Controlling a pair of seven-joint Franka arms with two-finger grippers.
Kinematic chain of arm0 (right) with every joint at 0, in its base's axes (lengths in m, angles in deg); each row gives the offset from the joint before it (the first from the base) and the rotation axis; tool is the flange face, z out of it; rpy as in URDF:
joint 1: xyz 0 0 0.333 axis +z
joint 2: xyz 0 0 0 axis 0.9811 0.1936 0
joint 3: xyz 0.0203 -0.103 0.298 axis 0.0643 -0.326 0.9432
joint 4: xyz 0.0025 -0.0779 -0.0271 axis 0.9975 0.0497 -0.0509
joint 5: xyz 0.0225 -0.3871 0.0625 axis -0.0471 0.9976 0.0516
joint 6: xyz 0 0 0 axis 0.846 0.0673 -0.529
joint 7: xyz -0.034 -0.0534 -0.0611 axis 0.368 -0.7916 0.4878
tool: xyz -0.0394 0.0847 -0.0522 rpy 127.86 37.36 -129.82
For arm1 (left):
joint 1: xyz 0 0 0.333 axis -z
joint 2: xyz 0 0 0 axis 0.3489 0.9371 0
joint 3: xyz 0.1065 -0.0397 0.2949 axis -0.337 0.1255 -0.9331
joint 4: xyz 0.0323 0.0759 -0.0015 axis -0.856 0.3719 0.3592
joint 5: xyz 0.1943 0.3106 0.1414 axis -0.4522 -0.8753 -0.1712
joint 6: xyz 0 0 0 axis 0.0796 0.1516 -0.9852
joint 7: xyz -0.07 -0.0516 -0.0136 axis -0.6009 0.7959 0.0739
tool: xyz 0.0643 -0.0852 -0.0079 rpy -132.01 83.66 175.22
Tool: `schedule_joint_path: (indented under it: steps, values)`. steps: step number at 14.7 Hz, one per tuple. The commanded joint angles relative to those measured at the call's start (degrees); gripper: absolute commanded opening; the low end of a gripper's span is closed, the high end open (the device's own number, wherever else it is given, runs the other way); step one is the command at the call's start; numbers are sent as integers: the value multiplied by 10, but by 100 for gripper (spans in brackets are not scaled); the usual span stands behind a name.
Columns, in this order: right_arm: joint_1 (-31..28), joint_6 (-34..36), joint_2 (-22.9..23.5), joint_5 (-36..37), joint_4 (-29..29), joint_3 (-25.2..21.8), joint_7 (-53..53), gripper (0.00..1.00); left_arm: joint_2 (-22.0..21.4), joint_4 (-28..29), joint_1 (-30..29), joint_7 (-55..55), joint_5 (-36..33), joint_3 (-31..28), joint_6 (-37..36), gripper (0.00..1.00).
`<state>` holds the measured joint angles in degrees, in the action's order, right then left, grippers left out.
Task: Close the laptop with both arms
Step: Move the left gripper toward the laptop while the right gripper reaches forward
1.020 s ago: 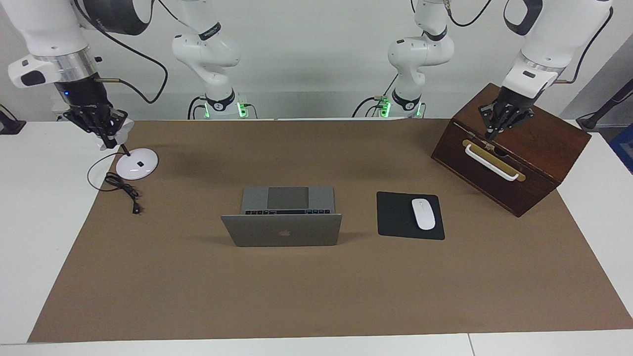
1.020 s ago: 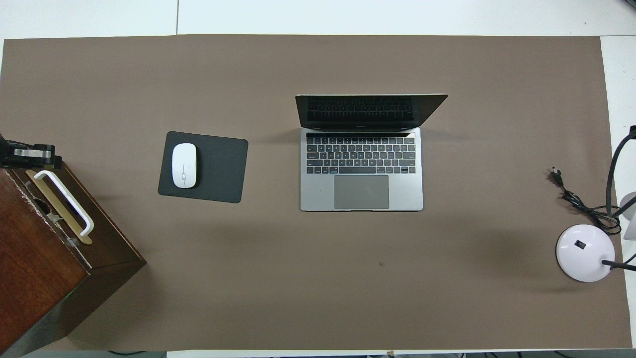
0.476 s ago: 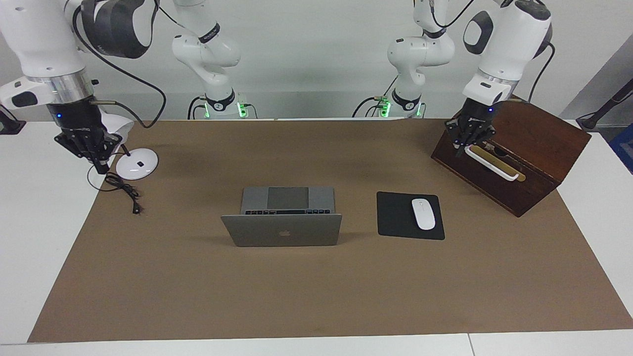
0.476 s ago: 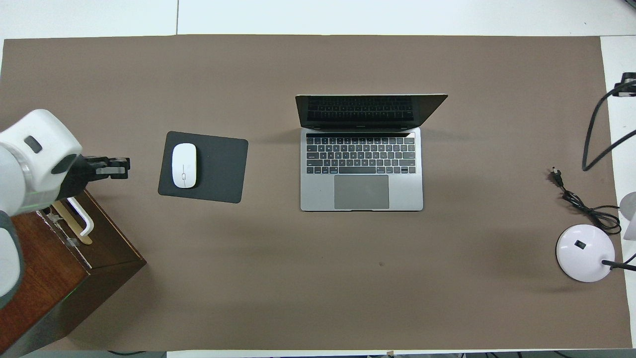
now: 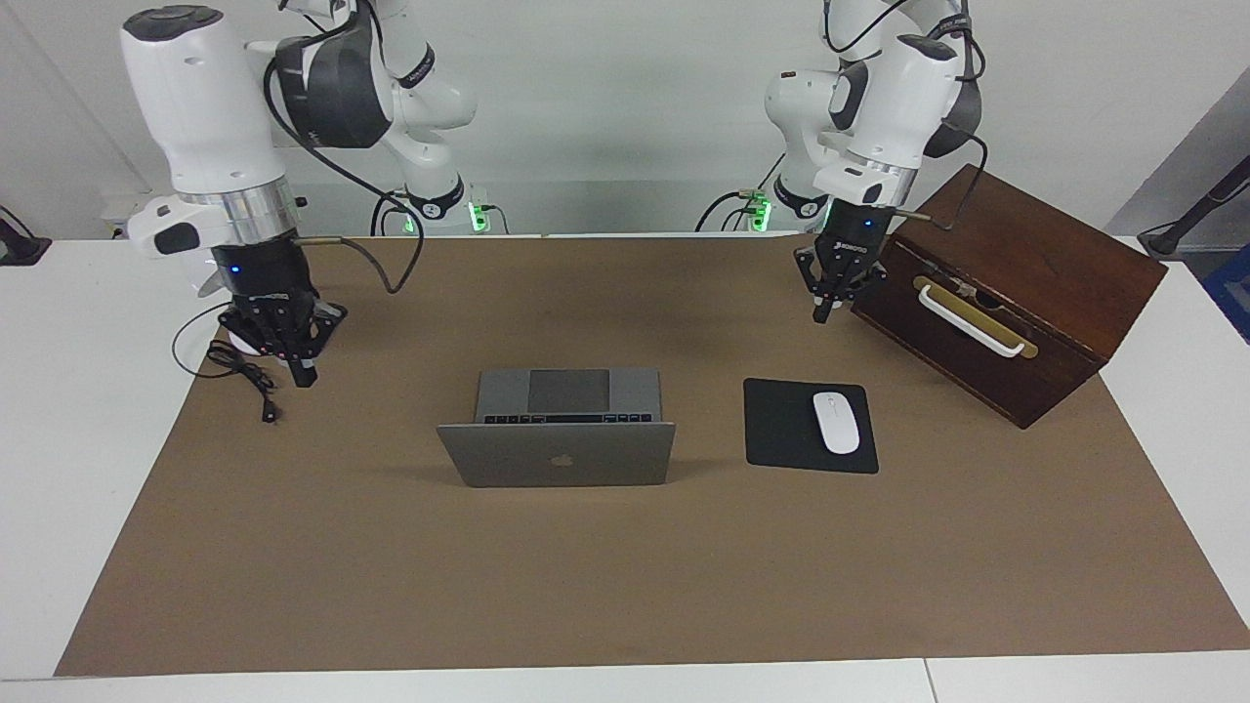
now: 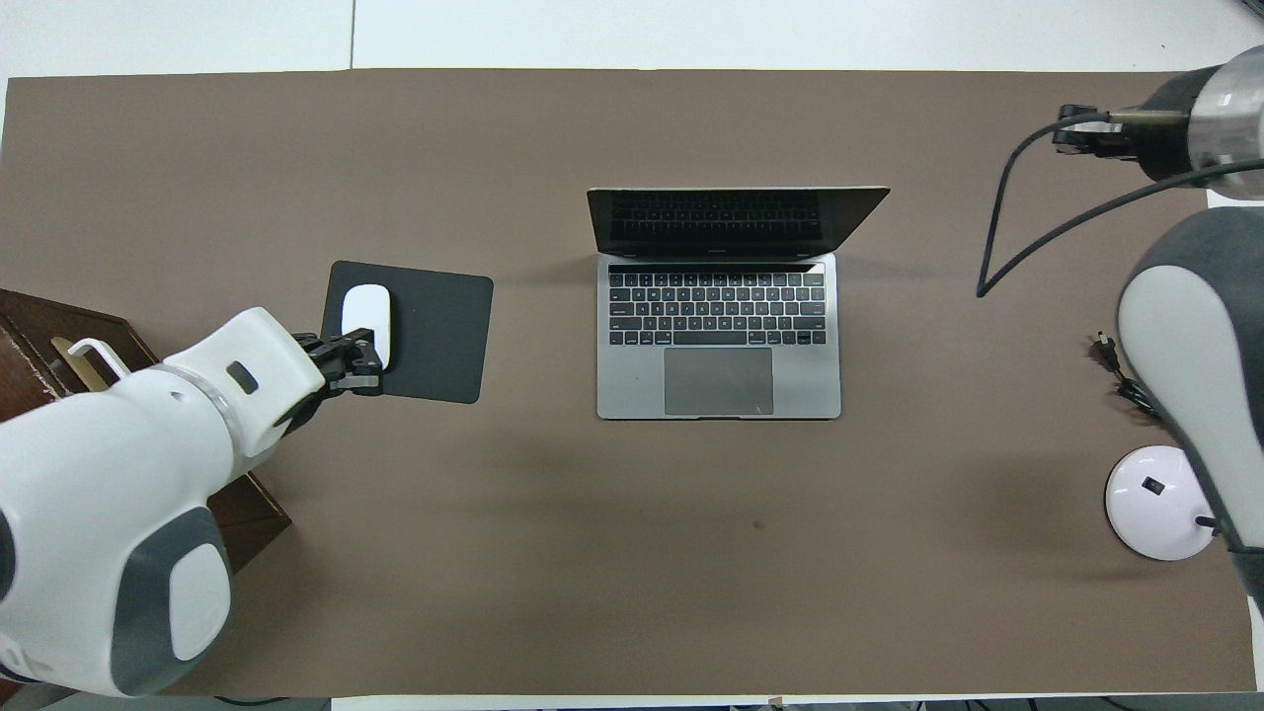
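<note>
The laptop (image 5: pixel 560 430) sits open in the middle of the brown mat (image 5: pixel 625 586) on the surface. Its lid stands up, with the apple mark on the back of it. Its keys and grey trackpad face the robots.

The left tool (image 5: pixel 822 314) hangs in the air over the mat, just beside the corner of the brown wooden box (image 5: pixel 1035 283). Its two fingertips are pressed together and it holds nothing. From above it seems to cover the edge of the black mouse pad (image 6: pixel 434 336), but the facing view shows it up high and touching nothing.

The right tool (image 5: pixel 303 376) hangs high over the mat near the black cord (image 5: pixel 244 376), toward the right arm's end of the surface. Its fingertips are pressed together too, and it holds nothing. From above, the tool itself can be seen. The round white lamp base (image 6: pixel 1160 502) sits there as well.

A white mouse (image 5: pixel 836 422) lies on the black mouse pad, beside the laptop, toward the left arm's end. Both tools are well apart from the laptop.
</note>
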<state>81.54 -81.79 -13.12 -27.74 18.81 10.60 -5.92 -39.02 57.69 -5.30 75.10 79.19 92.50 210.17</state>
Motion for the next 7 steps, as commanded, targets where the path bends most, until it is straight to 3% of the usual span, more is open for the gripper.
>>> schedule_joint_path:
  steps: [1, 4, 7]
  values:
    - [32, -16, 18, 17, -5, 0, -85, 0, 2, 56, 59, 34, 11, -7, 112, 0]
    - [52, -65, 32, 21, 6, 0, -108, 0, 47, 58, 100, 49, 11, -7, 184, 0]
    - [101, -90, 43, 53, 8, -1, -142, 0, 121, 57, 137, 54, 11, -7, 286, 0]
